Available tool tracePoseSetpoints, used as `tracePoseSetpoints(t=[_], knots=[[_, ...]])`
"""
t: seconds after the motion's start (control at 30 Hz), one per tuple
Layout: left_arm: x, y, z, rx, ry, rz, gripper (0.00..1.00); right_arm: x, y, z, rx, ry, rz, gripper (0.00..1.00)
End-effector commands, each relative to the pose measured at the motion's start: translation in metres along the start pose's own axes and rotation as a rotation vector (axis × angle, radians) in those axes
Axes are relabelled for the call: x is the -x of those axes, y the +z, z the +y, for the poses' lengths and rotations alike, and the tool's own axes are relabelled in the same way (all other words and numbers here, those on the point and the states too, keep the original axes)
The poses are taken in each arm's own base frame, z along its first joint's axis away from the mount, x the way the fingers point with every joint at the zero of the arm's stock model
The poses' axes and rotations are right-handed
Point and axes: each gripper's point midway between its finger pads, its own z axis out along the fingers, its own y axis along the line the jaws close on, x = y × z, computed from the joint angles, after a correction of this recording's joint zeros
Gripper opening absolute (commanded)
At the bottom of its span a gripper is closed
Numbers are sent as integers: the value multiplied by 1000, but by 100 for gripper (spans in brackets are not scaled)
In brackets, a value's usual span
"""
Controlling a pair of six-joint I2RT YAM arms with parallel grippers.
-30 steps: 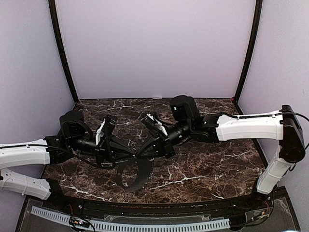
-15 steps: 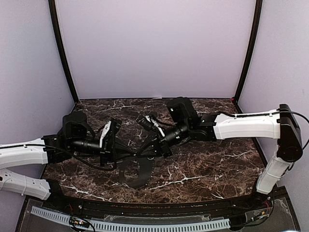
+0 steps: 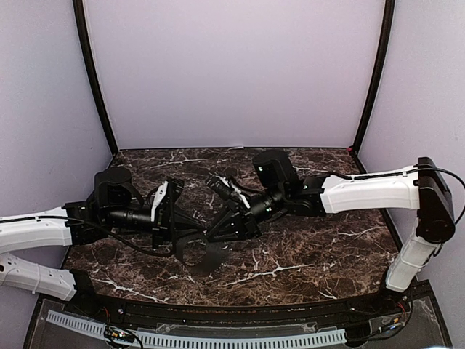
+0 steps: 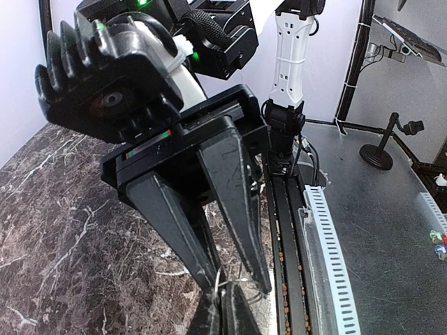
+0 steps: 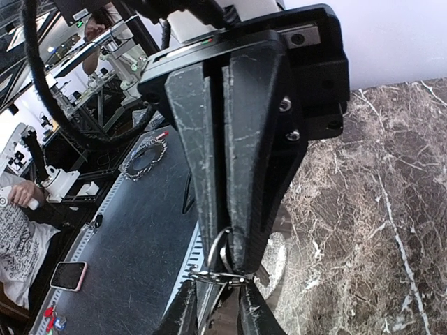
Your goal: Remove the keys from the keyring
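The keyring (image 5: 215,276) is a thin metal wire ring, held in the air between my two grippers over the middle of the marble table. My left gripper is nearly shut, with a loop of the ring pinched at its fingertips. My right gripper meets it tip to tip, its fingers about a ring's width apart, and the ring (image 4: 234,280) spans between them. In the top view the left gripper (image 3: 202,233) and the right gripper (image 3: 218,231) touch noses. A dark flat loop (image 3: 211,260) lies or hangs just below them. No key shows clearly.
The dark marble table (image 3: 312,254) ends at a black rail and a white slotted strip (image 3: 218,339) along the near edge. Lilac walls with black posts close the back and sides. A toothed oval ring (image 5: 143,159) lies on a grey bench beyond the table.
The left gripper has turned and shifted right, and the right gripper has dropped slightly toward it. The dark loop below them has moved up and left and looks more folded.
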Motion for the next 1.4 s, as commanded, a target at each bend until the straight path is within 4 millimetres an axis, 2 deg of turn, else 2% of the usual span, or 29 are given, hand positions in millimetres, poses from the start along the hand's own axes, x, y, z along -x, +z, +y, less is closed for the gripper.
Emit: tracePoseSetpoints(t=[0.0,0.07,0.13,0.43,0.57,0.77,0.97,1.37], knots=[[27,0,-3,-13,66,-66,0,7,-1,2,34,-24,-47,23],[27,0,-3,-18,66,-67,0,10,-2,0,28,-32,-61,25],[27,1,-5,-27,63,-66,0,1,-2,-4,25,-11,-59,28],[30,3,-9,-54,56,-77,0,3,-6,-2,50,-23,-100,27],[33,2,-9,-48,55,-80,0,7,-8,4,74,-46,-127,30],[38,1,-7,-31,46,-56,0,12,-12,8,92,-55,-139,19],[42,-2,-7,-16,54,-58,0,14,-16,13,110,-75,-142,0],[47,-5,5,80,17,20,0,18,-26,13,88,-74,-173,0]])
